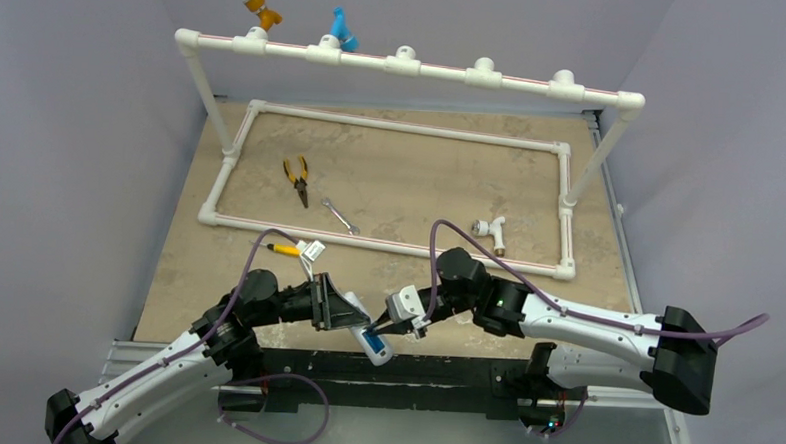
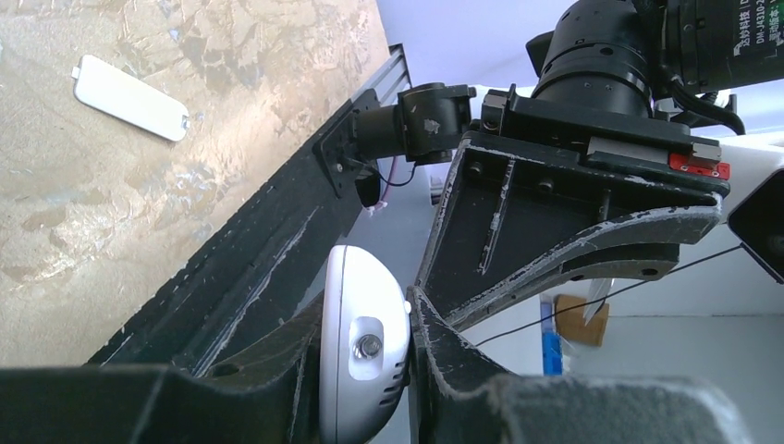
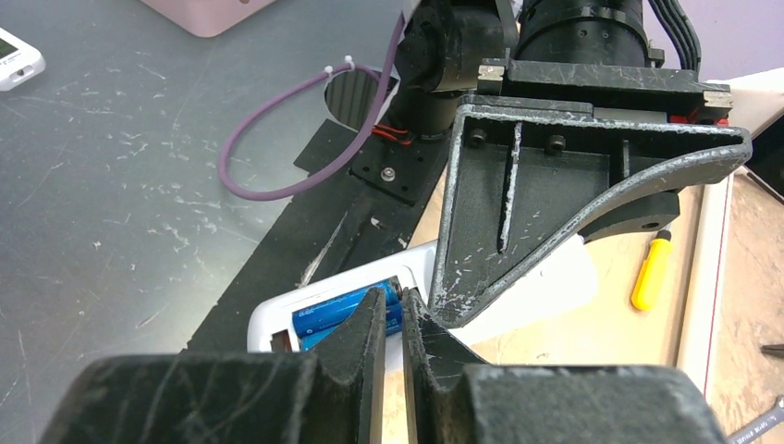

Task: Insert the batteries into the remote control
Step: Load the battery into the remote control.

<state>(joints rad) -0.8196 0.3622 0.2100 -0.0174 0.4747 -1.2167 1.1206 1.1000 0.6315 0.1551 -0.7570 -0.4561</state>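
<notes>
Top: tan table (image 1: 421, 183), lilac walls (image 1: 75, 68); left gripper (image 1: 350, 318) pinches remote control (image 1: 376, 344), lower centre | Left wrist: white cover (image 2: 129, 97) lies upper left on table | Right wrist: right gripper (image 3: 395, 301), fingers nearly pressed together, at batteries (image 3: 331, 316) inside the remote control; scratched grey surface (image 3: 111, 185) left.

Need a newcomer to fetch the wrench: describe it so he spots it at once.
Start at the tan table and the flat rectangle of white pipe lying on it. Inside it, near the front rail and right of the yellow-handled pliers, lies the wrench. It is the only slim, bare-metal tool, with no coloured grip.
</notes>
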